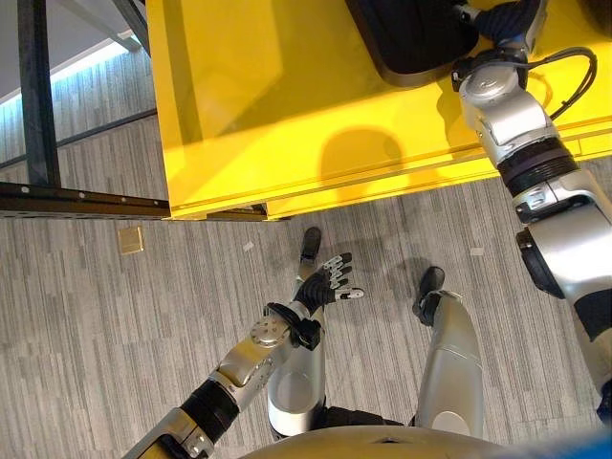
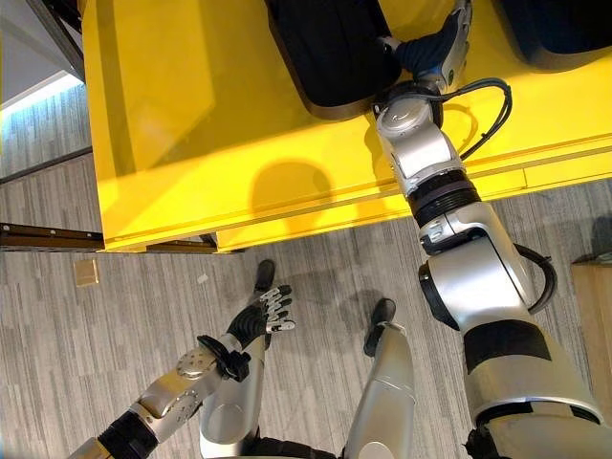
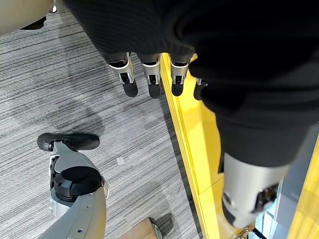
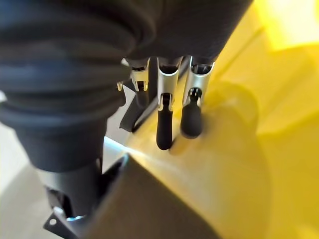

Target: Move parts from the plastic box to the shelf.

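Note:
A dark plastic box (image 2: 330,53) stands on the yellow table (image 1: 287,105) near its front edge; its contents are out of sight. My right hand (image 2: 442,40) reaches over the table and rests beside the box's right side. Its fingers (image 4: 164,127) are straight above the yellow surface and hold nothing, with the box's dark wall (image 4: 149,209) close by. My left hand (image 1: 330,280) hangs low over the carpet in front of the table, fingers (image 3: 152,84) relaxed and empty. A second dark box (image 2: 564,29) sits at the far right of the table.
A dark metal frame (image 1: 38,105) stands left of the table, with a rail (image 1: 76,199) running along the floor. A small tan square (image 1: 130,239) lies on the grey carpet. A wooden edge (image 2: 595,316) shows at the right.

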Robot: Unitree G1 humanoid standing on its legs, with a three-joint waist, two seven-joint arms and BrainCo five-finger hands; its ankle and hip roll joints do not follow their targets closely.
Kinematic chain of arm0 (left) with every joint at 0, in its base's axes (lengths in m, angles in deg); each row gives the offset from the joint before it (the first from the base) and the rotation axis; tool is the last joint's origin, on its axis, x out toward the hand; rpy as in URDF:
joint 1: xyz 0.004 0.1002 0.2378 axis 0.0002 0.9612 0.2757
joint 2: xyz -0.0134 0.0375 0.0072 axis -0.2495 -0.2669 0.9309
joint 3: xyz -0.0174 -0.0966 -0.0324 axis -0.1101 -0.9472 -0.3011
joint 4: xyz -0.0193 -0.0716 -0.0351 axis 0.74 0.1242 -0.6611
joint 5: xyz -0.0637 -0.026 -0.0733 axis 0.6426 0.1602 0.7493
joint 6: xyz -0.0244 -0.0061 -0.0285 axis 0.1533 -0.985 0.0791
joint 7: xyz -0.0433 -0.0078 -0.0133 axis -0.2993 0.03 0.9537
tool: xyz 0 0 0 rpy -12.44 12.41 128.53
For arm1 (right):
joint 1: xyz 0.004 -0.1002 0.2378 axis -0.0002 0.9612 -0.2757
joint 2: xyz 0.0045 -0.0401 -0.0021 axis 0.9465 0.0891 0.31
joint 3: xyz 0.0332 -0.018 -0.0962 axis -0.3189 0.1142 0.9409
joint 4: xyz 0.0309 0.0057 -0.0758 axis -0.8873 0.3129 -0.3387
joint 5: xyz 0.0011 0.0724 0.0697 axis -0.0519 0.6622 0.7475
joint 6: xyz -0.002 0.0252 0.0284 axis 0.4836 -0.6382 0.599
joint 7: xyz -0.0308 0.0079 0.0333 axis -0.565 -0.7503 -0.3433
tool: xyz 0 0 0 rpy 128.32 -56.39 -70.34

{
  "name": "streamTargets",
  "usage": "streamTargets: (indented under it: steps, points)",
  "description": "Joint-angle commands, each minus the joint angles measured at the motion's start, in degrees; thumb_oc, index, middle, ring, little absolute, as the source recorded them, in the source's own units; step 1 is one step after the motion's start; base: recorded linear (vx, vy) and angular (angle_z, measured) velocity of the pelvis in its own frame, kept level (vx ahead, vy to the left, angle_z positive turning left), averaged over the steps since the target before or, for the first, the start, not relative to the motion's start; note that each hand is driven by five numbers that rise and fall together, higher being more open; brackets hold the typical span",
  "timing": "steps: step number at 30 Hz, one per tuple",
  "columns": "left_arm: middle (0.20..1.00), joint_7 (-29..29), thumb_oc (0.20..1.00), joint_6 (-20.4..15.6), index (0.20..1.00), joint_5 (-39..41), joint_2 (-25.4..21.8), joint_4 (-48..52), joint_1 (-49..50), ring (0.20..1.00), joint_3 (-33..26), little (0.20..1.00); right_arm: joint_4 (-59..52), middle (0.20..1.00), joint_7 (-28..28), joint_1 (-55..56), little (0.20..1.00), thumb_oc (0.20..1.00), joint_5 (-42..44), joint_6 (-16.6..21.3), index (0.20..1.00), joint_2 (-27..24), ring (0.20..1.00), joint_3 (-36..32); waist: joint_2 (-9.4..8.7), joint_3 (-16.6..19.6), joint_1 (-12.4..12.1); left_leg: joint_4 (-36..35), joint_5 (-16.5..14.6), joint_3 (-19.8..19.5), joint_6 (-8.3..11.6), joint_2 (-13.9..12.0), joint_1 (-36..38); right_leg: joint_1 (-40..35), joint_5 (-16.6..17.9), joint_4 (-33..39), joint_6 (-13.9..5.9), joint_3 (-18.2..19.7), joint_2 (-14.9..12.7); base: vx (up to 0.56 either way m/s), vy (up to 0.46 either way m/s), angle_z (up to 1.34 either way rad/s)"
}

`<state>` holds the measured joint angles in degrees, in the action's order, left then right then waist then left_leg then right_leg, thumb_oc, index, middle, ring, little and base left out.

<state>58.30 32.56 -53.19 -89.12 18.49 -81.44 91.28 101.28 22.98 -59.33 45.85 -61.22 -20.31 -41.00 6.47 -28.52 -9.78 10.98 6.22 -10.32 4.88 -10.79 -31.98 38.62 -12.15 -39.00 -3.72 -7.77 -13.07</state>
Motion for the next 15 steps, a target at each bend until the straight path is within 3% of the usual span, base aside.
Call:
streamTargets:
  steps: [1, 10, 15]
  points:
    - [1.0, 0.19, 1.0, -2.61, 1.0, 2.01, -0.59, 2.73, -0.56, 1.0, 1.54, 1.0, 0.37, 1.0, -2.41, -0.39, 1.0, 1.0, -3.25, -2.09, 1.0, -4.94, 1.0, 0.6, -0.59, -1.27, -0.4, -0.5, 0.49, 8.4, 1.38, 0.32, 3.15, -5.02, 4.44, 6.69, -0.07, -0.9, 2.21, 0.0, 0.0, 0.0]
    - [1.0, -0.18, 1.0, -2.35, 1.0, 1.8, -0.8, 2.97, -0.4, 1.0, 1.2, 1.0, 0.45, 1.0, -4.65, -0.5, 1.0, 1.0, -2.46, -3.1, 1.0, -5.35, 1.0, 0.88, -0.83, -1.27, -0.59, -0.34, 0.33, 8.51, 1.29, 0.33, 3.16, -5.37, 4.31, 6.77, 0.01, -1.22, 2.2, 0.0, 0.0, 0.0]
    - [1.0, 0.04, 1.0, -2.79, 1.0, 1.64, -0.85, 3.05, 0.03, 1.0, 1.31, 1.0, 0.54, 1.0, -4.41, -0.39, 1.0, 1.0, -4.81, -1.7, 1.0, -5.93, 1.0, 0.89, -0.83, -1.27, -0.51, -0.37, 0.35, 8.5, 1.26, 0.29, 3.22, -5.39, 4.36, 6.84, 0.04, -1.19, 2.24, 0.0, 0.0, 0.0]
